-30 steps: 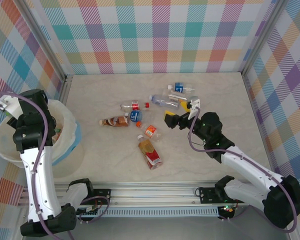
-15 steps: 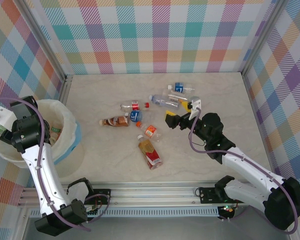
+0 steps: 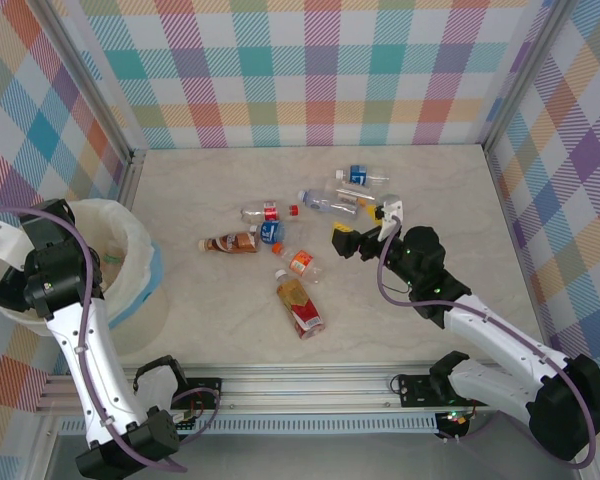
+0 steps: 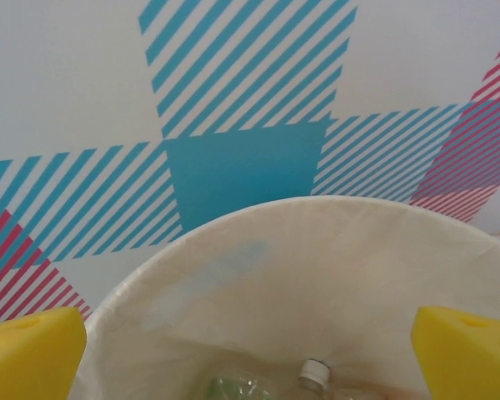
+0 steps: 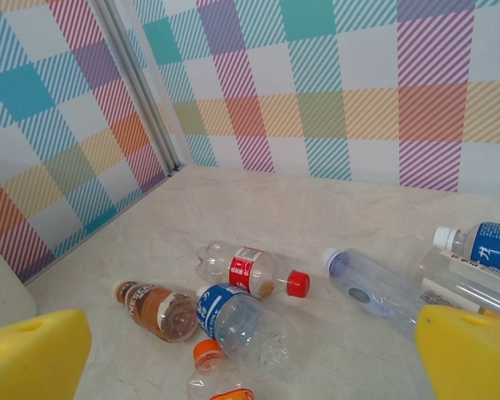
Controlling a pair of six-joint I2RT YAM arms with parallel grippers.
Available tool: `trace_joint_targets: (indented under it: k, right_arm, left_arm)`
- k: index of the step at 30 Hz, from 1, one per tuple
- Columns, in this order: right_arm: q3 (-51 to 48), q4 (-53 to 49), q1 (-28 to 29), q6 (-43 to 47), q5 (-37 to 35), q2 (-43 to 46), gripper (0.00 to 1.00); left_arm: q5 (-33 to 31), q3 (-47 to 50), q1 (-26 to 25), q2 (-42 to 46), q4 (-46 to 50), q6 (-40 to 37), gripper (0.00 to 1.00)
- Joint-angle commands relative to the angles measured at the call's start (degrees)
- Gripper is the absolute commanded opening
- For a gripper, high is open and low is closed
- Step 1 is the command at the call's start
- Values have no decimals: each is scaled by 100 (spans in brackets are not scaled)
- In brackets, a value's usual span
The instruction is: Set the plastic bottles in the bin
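Marble tabletop [image 3: 430, 170]: red-labelled bottle [image 5: 250, 271] lies cap rightward; left end effector [image 4: 250, 333], right end effector [image 5: 252, 333] wide.

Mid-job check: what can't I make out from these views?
- Bin contents: top view, the left arm covers much of the large round cream-white plastic bin; left wrist view, the bottom edge cuts off the bottles inside.
- Blue-labelled clear plastic bottle: right wrist view, cut by the right edge.
- Label text: top view, too small.

Glossy clr plastic bottles [image 5: 243, 272], matt plastic bin [image 4: 333, 250].
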State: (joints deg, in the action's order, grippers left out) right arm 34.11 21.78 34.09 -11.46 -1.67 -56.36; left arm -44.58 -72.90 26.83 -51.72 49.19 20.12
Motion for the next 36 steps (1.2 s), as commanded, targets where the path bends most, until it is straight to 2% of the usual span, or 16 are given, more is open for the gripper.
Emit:
trace_joint_targets:
  k: [1, 7, 12, 15, 23, 29, 36]
  right_arm:
    - [16, -132, 3, 107, 68, -85, 100]
    - [168, -784, 55, -292, 294, -509, 100]
    - [91, -1424, 564, -664, 501, -726, 100]
    - [105, -1834, 1038, -779, 316, -756, 100]
    - [296, -2832, 2374, -823, -607, -1186, 100]
    - [493, -2894, 2923, -1077, -854, -1798, 100]
    - [789, -3058, 3384, -1396, -1628, -2621, 100]
  left_arm:
    - [964, -15, 104, 82, -245, -177, 100]
    - [2988, -118, 80, 235, -296, -304, 100]
    - [3989, -439, -133, 121, -117, -305, 100]
    - [4538, -601, -511, 101, -120, -154, 100]
    - [4687, -796, -2331, -64, -300, 208, 100]
    - [4705, -661, -3651, -433, -711, 220, 100]
    - [5071, -534, -4582, -1076, -1066, 214, 100]
